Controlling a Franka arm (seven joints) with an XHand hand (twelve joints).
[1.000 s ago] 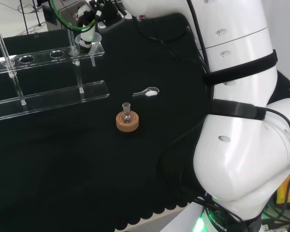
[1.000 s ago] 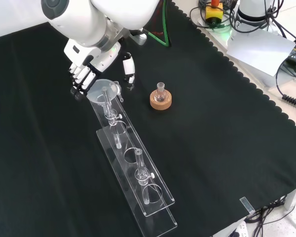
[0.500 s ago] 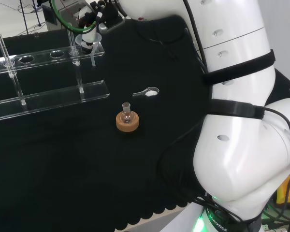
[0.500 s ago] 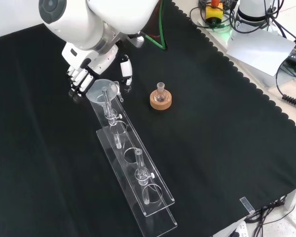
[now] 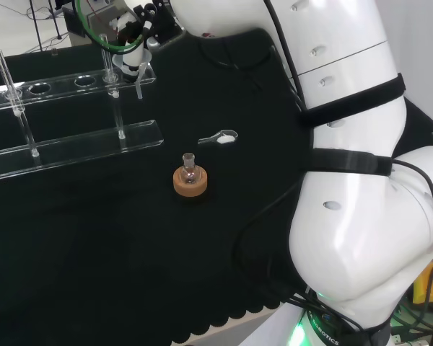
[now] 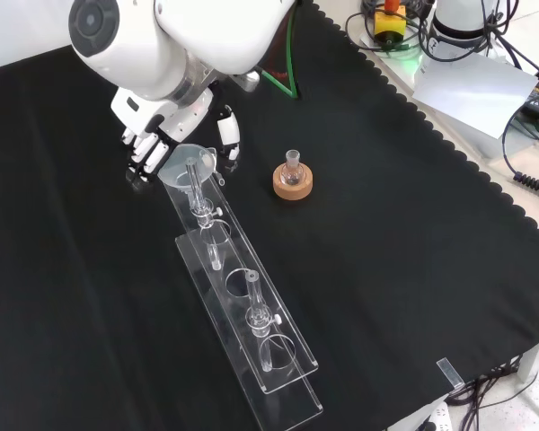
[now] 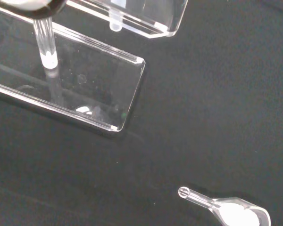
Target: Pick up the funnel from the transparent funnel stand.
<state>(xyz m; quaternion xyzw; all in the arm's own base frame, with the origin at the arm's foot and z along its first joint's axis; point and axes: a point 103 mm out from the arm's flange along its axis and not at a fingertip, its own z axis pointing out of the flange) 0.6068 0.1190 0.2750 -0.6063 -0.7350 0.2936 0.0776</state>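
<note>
Front view: funnel point(image 6: 187, 163) beside robot hand point(image 6: 153, 144)

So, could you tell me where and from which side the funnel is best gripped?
Probably at the wide cone rim of the funnel, pinched across from above. It sits upright in the end hole of the transparent funnel stand, stem hanging below, so only the rim stands free. The hand already flanks it.

I work at a laboratory bench draped in black cloth point(image 6: 413, 224). A clear acrylic funnel stand point(image 6: 247, 310) lies along it, and just beside the stand's far end in the front view sits a small glass flask point(image 6: 293, 167) on a cork ring point(image 6: 293, 183). Beyond the cloth's scalloped edge, well apart from the stand, cables point(image 6: 530, 175) trail.
</note>
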